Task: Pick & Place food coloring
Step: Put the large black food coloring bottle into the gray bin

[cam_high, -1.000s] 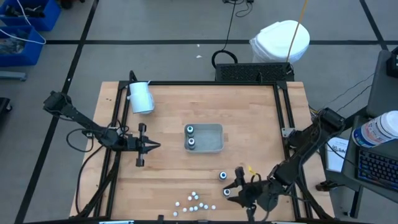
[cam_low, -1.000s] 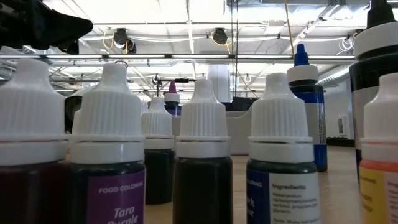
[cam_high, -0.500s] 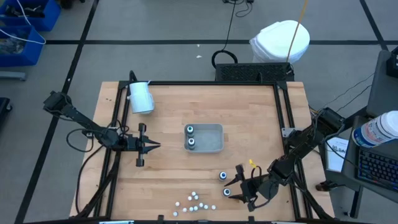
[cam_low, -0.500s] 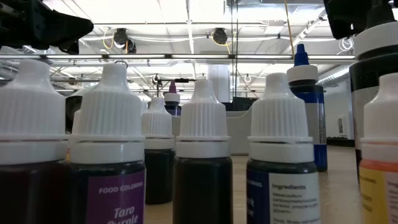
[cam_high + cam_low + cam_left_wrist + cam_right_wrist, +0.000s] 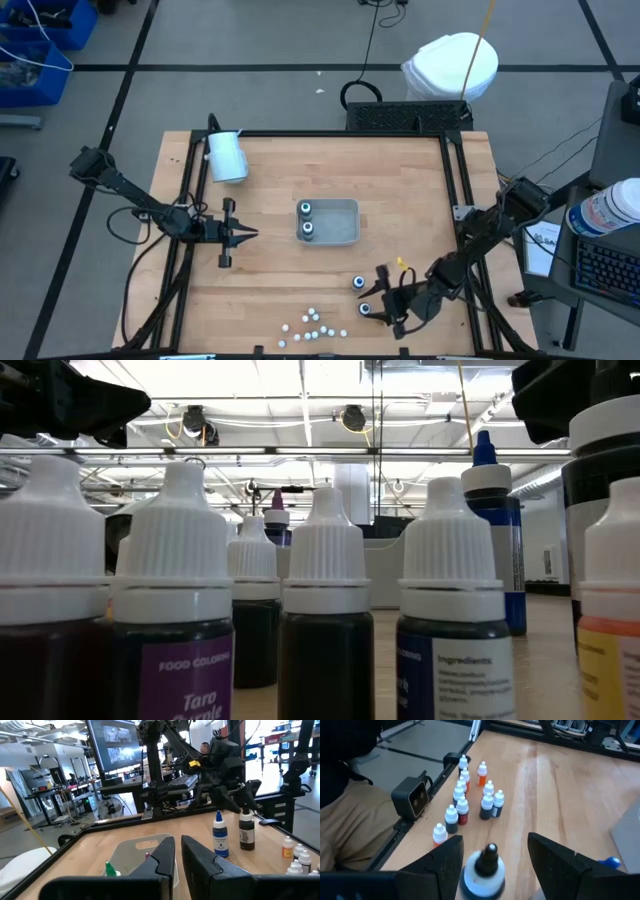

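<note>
Working the near right corner of the table (image 5: 400, 190), I have the right gripper (image 5: 375, 298) spread wide around a dark bottle (image 5: 482, 870), which stands upright between its fingers (image 5: 447, 857), not yet gripped as far as I can see. A second dark bottle (image 5: 358, 283) stands just beside it, toward the tray (image 5: 345, 235), where two more bottles (image 5: 306, 218) already sit in the left end. The left gripper (image 5: 246, 235) waits at the table's left side, left of the tray, its fingers nearly together and holding nothing. The small white-capped bottles (image 5: 315, 325) stand clustered at the near edge, close to the right gripper.

My concern is the squeeze. The bottle is round, and it looks to sit nearer one finger than the other; a closing jaw could push it sideways or tip it before both pads meet. A topple toward the neighbouring bottle or the small cluster would scatter them. A grip taken high on the narrow cap could also slip on the lift.
</note>
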Robot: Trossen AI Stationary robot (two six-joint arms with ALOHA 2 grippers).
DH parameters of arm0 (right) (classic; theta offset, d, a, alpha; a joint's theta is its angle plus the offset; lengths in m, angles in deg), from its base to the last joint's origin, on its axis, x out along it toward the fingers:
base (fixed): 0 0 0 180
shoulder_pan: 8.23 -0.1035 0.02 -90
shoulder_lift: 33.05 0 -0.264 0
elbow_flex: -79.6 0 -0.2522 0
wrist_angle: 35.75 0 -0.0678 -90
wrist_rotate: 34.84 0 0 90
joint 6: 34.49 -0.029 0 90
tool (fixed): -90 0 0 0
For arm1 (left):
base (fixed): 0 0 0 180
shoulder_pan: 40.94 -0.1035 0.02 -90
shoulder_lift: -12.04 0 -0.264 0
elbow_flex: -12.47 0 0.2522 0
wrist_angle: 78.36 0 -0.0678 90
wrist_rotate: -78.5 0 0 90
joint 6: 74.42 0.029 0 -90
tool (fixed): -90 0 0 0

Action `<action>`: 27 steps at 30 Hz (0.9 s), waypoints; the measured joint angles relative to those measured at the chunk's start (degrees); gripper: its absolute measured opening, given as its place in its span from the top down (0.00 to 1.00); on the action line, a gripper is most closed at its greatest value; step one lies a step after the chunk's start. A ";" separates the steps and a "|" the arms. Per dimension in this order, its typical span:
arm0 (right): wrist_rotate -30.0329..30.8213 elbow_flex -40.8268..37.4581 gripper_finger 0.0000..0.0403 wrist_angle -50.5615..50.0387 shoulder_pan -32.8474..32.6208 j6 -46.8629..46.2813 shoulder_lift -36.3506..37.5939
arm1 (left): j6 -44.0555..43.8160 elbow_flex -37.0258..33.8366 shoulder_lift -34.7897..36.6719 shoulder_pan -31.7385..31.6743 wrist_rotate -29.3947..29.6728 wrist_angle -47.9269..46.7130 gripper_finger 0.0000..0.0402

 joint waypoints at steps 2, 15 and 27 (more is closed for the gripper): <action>-0.19 0.00 0.48 0.84 0.00 0.13 -0.86 | 0.00 0.00 0.01 -0.01 0.00 -0.07 0.90; -1.43 0.00 0.50 1.53 0.00 -0.48 -2.67 | -0.13 0.00 0.01 0.00 0.00 -0.37 0.90; -2.89 0.00 0.68 0.22 0.25 -3.40 -2.67 | -0.11 0.00 0.01 -0.01 0.00 -0.38 0.90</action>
